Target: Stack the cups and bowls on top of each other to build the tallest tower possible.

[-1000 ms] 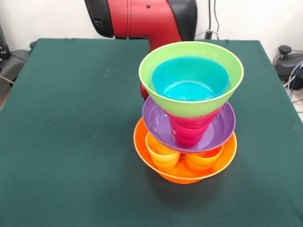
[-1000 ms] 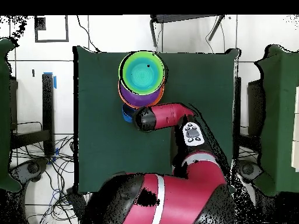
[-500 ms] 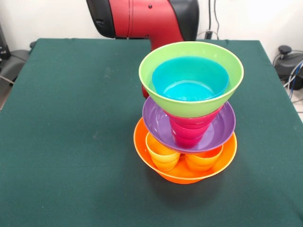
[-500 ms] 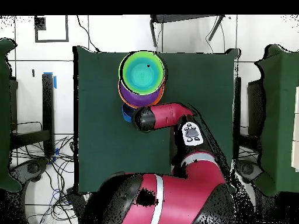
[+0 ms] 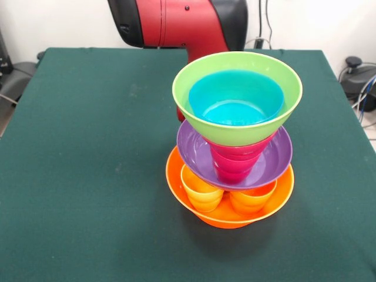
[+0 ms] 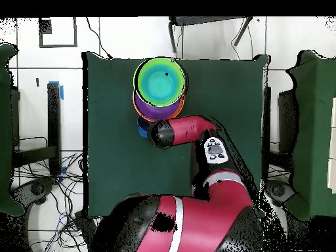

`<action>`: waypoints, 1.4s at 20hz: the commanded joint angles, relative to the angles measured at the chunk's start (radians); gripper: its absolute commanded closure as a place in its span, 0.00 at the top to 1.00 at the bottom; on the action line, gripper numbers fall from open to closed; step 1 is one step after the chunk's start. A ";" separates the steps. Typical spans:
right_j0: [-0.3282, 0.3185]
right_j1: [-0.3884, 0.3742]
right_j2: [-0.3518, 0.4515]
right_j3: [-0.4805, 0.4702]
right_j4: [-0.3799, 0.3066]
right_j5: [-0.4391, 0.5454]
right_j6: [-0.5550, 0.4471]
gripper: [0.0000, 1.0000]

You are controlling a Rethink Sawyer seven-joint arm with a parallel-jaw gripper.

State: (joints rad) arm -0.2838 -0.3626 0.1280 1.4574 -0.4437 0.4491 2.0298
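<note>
The tower (image 5: 235, 141) stands right of the table's middle. A big orange bowl (image 5: 174, 179) forms its base and holds a yellow cup (image 5: 200, 191) and an orange cup (image 5: 251, 200). A purple bowl (image 5: 194, 153) rests on them. A red cup (image 5: 235, 161) standing in it carries a lime green bowl (image 5: 194, 100) with a light blue bowl (image 5: 235, 97) inside. In the overhead view a dark blue bowl (image 6: 142, 127) lies just beside the tower (image 6: 160, 82). The gripper is hidden behind the tower and under the arm's end (image 6: 162, 133).
The red arm (image 5: 176, 23) hangs close behind the tower, its last link (image 6: 190, 128) level over the dark green table (image 5: 88, 147). Cables and stands sit on the floor beyond both sides of the table.
The arm's upper body has shifted very slightly. The tower stands the same.
</note>
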 commanded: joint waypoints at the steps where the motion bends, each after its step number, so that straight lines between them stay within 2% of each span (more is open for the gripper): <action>1: 0.079 0.125 0.162 0.014 0.054 -0.071 0.070 1.00; 6: 0.084 0.130 0.155 0.004 0.050 -0.085 0.078 1.00; 14: 0.076 0.134 0.160 -0.027 0.057 -0.043 0.054 1.00; 28: 0.089 0.104 0.148 -0.007 0.057 -0.029 0.063 1.00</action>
State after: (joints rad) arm -0.2783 -0.3623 0.1268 1.4555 -0.4439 0.4493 2.0298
